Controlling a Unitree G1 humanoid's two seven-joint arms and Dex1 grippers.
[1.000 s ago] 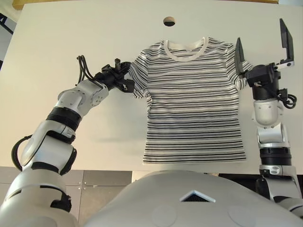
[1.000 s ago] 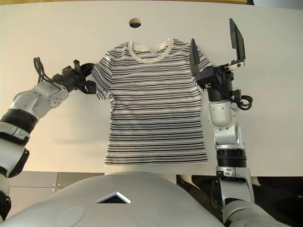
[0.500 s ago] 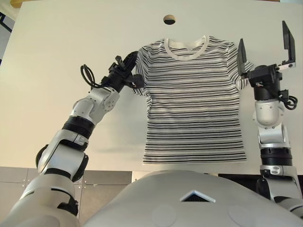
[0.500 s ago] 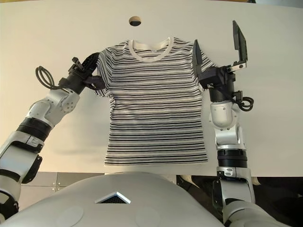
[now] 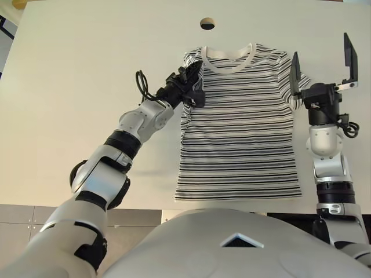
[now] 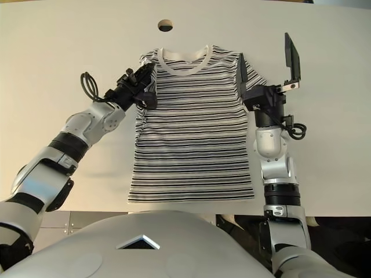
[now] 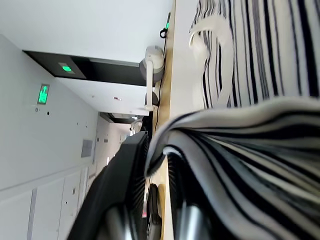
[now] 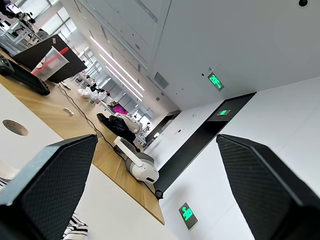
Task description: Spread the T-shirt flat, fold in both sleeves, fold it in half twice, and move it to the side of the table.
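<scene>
Pinching striped T-shirt (image 5: 243, 127) sleeve (image 7: 235, 125): left gripper (image 5: 196, 86), cloth between ribbed fingers (image 7: 125, 175) in wrist view. Right gripper (image 5: 322, 51) spread wide.

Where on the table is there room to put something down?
The biggest bare patch of table lies left of the T-shirt, past the left arm. A bare strip runs behind the collar, around the hole. It is crowded at the right sleeve, where the open right gripper stands, and where the left gripper pinches the left sleeve.

Cannot see the T-shirt's (image 5: 237, 133) sleeve patch behind the right tool's (image 5: 322, 61) finger at 2 o'clock.
</scene>
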